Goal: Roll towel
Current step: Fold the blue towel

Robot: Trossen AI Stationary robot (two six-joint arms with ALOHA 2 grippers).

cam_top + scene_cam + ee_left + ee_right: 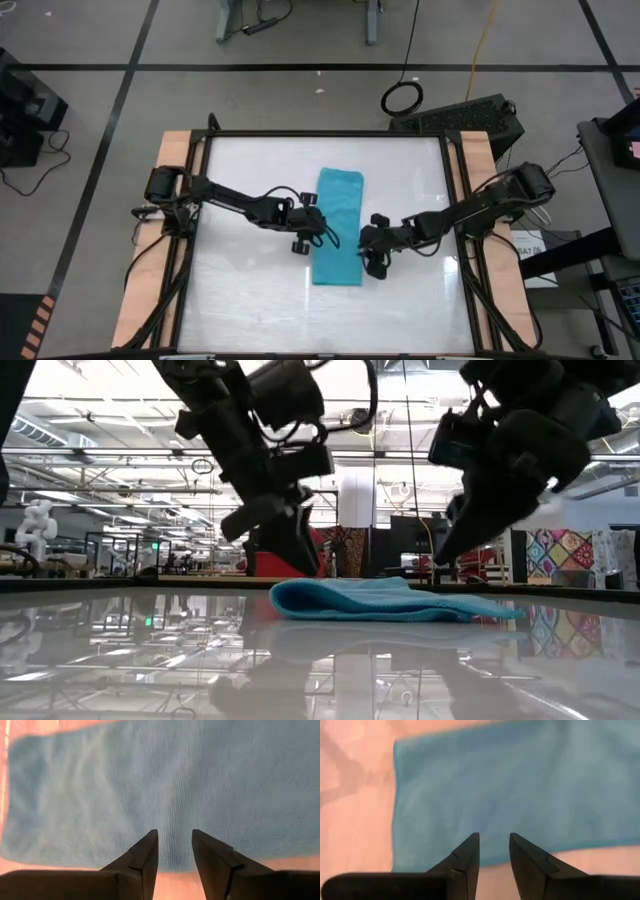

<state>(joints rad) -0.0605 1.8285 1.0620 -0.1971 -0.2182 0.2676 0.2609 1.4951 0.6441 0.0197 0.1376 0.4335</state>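
The turquoise towel [338, 226] lies flat on the white table as a long strip that runs from far to near. It also shows in the low view [385, 600]. My left gripper [316, 234] is at the towel's left long edge, its open fingers pointing down over the cloth just inside that edge [175, 837]. My right gripper [368, 250] is at the right long edge nearer the near end, also open, its fingertips over the cloth's border [494, 840]. In the low view both grippers [295, 550] [455, 545] stand close above the towel. No frame shows them touching it.
The glossy white tabletop [250, 290] has free room on the left, right and near sides of the towel. Wooden side rails [150, 270] and a black frame border it. A dark keyboard-like thing [470, 115] lies beyond the far right corner.
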